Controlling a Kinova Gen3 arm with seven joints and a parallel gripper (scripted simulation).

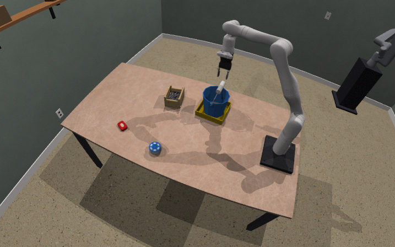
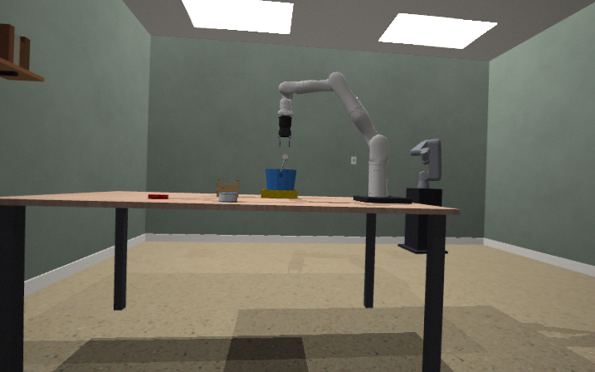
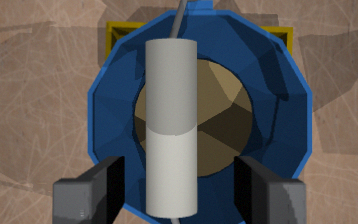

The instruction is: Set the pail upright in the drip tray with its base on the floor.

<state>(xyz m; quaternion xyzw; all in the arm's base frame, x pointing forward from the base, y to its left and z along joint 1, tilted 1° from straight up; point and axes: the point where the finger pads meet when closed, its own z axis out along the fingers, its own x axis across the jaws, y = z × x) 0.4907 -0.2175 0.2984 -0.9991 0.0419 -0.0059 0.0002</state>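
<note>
The blue pail [image 1: 215,102] [image 2: 280,178] [image 3: 115,115] stands upright in the yellow drip tray [image 1: 209,117] [image 2: 279,193] [image 3: 114,28]. Its wire handle stands up, with the white grip [image 1: 221,87] [image 2: 284,157] [image 3: 171,125] at the top. My gripper [image 1: 223,74] [image 2: 284,142] [image 3: 179,179] is open and empty. It hangs straight above the pail, clear of the white grip, with a finger on each side of it in the wrist view.
A wooden box of metal parts [image 1: 173,96] [image 2: 227,186] stands left of the tray. A red flat block [image 1: 122,125] [image 2: 158,196] and a blue and white round tin [image 1: 155,148] [image 2: 227,197] lie nearer the table's front. The arm's base [image 1: 278,155] is on the right.
</note>
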